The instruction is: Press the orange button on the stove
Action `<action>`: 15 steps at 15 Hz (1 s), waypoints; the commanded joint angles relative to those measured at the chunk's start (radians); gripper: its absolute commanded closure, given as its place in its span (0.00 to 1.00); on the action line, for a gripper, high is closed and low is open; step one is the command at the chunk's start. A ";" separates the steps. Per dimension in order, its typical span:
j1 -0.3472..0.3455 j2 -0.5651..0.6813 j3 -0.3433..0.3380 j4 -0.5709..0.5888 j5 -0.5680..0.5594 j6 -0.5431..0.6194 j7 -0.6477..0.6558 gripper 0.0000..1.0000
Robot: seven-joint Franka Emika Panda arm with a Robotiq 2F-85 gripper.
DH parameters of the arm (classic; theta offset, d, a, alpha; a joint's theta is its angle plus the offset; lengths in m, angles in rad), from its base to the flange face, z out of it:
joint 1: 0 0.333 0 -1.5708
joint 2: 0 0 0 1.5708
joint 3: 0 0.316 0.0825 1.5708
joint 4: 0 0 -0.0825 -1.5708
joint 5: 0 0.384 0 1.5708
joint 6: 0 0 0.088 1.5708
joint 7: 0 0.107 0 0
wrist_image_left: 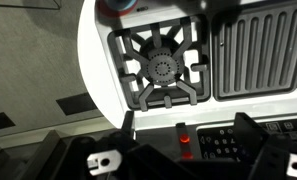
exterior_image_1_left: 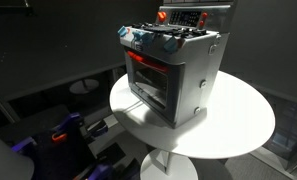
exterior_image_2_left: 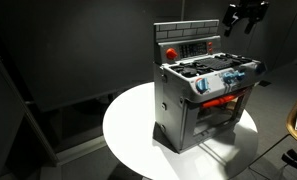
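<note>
1. This looks like a lab or test studio, not a home: in both exterior views black panels (exterior_image_2_left: 68, 60) close off the room beyond the edge of the desk (exterior_image_2_left: 128, 130).
2. The round white pedestal desk carries a toy stove (exterior_image_1_left: 173, 70), set in from its edge.
3. In an exterior view, blue and orange gear (exterior_image_1_left: 63, 130) lies on the floor below the desk's edge; what it is cannot be told.

Exteriors share stove (exterior_image_1_left: 173, 70) (exterior_image_2_left: 208, 90); wrist (close) overhead

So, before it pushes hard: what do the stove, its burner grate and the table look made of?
The stove looks like moulded plastic, silver-grey with a soft sheen on its side; thin metal cannot be ruled out. The burner grate looks like matte dark-grey plastic, moulded in one piece. The table has a smooth white matte top, perhaps laminate or painted wood; unclear.
</note>
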 commanded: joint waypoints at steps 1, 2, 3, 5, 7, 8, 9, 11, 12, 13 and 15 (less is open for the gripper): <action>0.003 0.090 -0.018 0.078 -0.053 0.047 0.086 0.00; 0.006 0.108 -0.024 0.090 -0.069 0.064 0.107 0.00; 0.008 0.129 -0.030 0.105 -0.088 0.080 0.131 0.00; 0.016 0.167 -0.042 0.134 -0.113 0.095 0.166 0.00; 0.023 0.199 -0.054 0.163 -0.134 0.096 0.198 0.00; 0.027 0.212 -0.060 0.174 -0.142 0.093 0.208 0.00; 0.032 0.225 -0.066 0.184 -0.147 0.091 0.219 0.00; 0.041 0.252 -0.077 0.206 -0.149 0.088 0.226 0.00; 0.045 0.261 -0.082 0.214 -0.148 0.088 0.229 0.00; 0.049 0.271 -0.088 0.222 -0.147 0.089 0.232 0.00; 0.058 0.295 -0.099 0.244 -0.146 0.087 0.235 0.00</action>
